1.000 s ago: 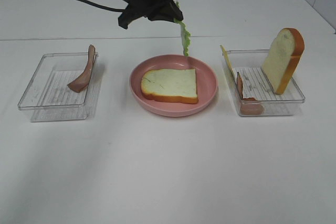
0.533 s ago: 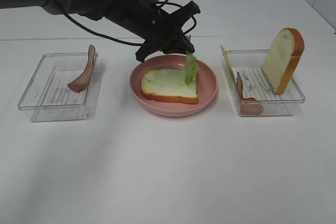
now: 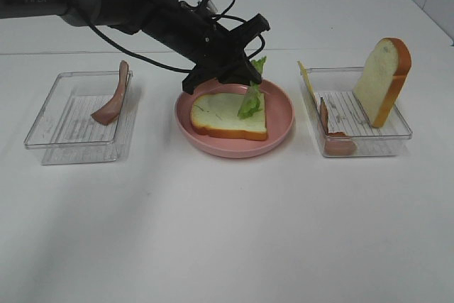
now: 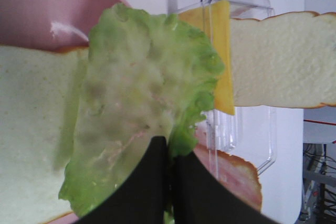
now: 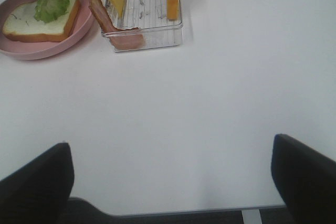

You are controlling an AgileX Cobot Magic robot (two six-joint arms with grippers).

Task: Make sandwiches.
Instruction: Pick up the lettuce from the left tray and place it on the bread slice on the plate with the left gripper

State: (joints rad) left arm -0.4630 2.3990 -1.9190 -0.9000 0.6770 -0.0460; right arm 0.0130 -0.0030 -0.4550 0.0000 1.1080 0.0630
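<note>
Left gripper (image 3: 248,69): clamped on lettuce leaf (image 3: 250,101).
Lettuce leaf: lower end resting on bread slice (image 3: 221,113), pink plate (image 3: 282,127), centre.
Right gripper (image 5: 170,179): jaws apart, above white table (image 5: 220,77).

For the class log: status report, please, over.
Left claw shut on lettuce, above bread slice in pink plate. Right claw open, empty. Nothing blocking.
</note>
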